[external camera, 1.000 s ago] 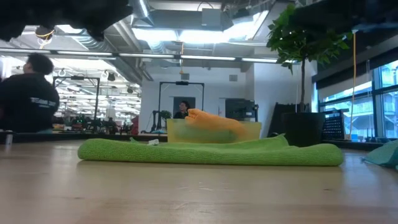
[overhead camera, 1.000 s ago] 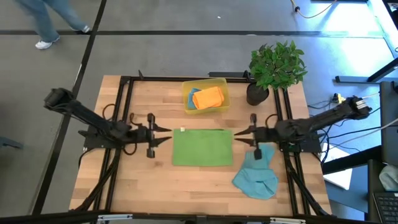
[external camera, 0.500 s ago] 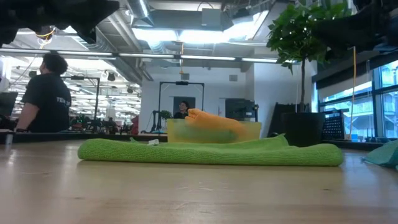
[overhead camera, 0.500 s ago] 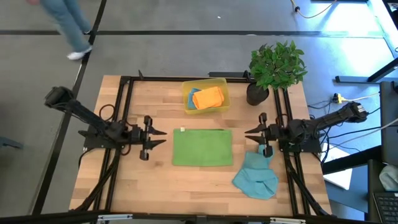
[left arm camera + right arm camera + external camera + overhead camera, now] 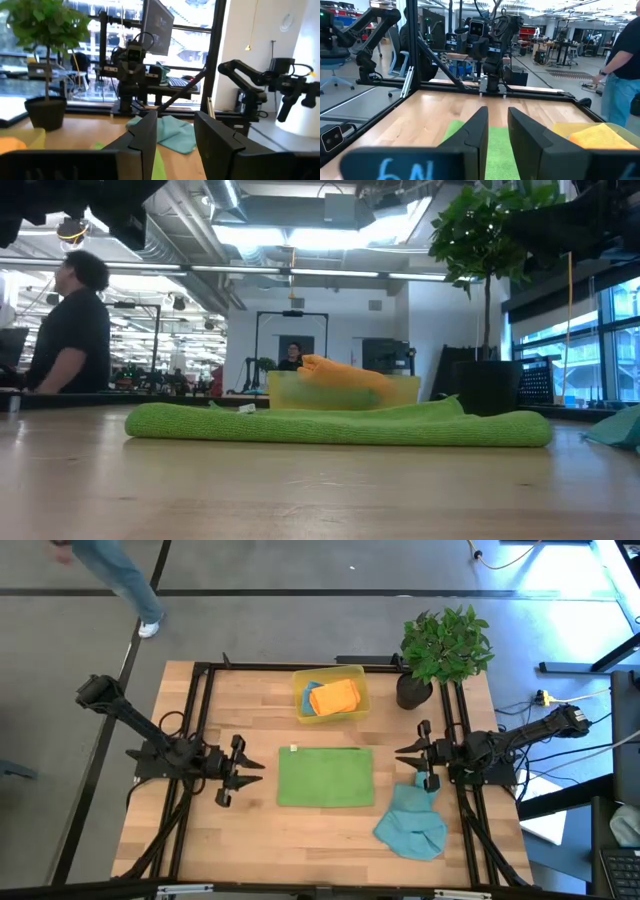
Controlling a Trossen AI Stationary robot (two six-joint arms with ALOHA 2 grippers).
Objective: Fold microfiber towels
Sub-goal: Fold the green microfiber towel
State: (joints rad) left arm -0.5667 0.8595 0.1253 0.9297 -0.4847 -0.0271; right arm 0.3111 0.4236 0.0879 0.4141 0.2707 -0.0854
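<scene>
green towel (image 5: 325, 777) flat between both arms | left fingers (image 5: 145, 135) apart, empty | right fingers (image 5: 479, 125) apart, empty

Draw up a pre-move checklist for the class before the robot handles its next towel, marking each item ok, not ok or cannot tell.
1. Green towel lies folded flat mid-table: ok.
2. Left gripper open, empty, clear of green towel: ok.
3. Right gripper open, holding nothing: ok.
4. Teal towel crumpled at the table's right, unfolded, within the right arm's reach: ok.
5. Orange towel sits in the yellow bin: ok.
6. Other towels under it: cannot tell.
</scene>
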